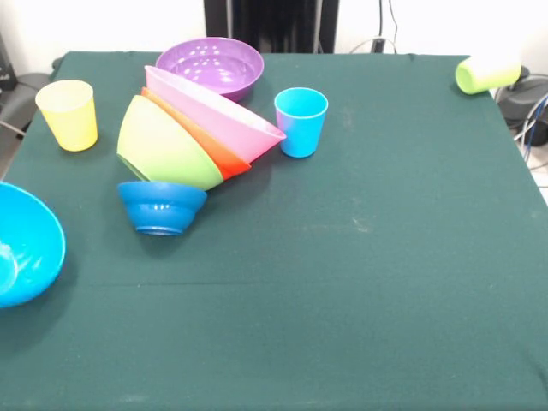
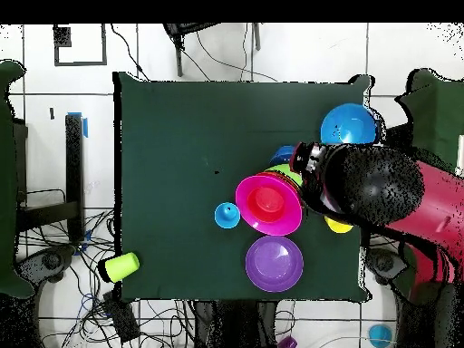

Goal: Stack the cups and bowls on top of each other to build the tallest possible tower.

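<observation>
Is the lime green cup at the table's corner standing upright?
No, the lime green cup lies on its side at the table's far corner, its open mouth facing sideways.

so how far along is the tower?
Partly built: pink, orange-red and lime green bowls nested on the small dark blue bowl, leaning hard. Nothing visibly in hand. Left: purple bowl, light blue bowl, three cups.

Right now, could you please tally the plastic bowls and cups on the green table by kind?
Bowls: 6, namely the large purple bowl, pink bowl, orange-red bowl, lime green bowl, small dark blue bowl and large light blue bowl.
Cups: 3, namely the yellow cup, light blue cup and lime green cup.
Total: 9.
</observation>
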